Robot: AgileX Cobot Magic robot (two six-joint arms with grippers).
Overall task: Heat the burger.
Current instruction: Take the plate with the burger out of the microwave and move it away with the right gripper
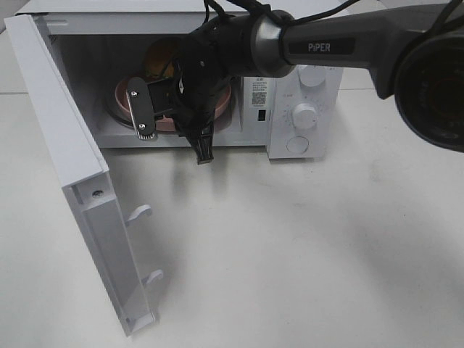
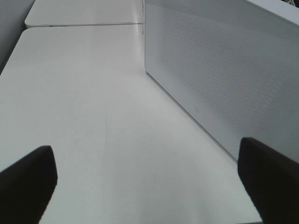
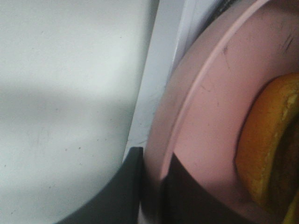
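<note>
- The tall golden-bun burger (image 3: 268, 140) sits on a round pink plate (image 3: 205, 116) inside the white microwave (image 1: 304, 109).
- Right gripper (image 3: 152, 186) pinches the plate's rim.
- Left gripper (image 2: 149, 182) spread wide beside the microwave's perforated side.
- Open white door (image 1: 72, 181) stands left.

A dark grey arm (image 1: 341, 43) is showing white "PiPER" lettering and a glossy metallic collar, with black cables (image 1: 239, 11) running along it. Its black right gripper (image 1: 174, 123) is showing a dark grey plate with silver screws. The left gripper (image 2: 149, 177) is showing black fingertips (image 2: 28, 182).
</note>
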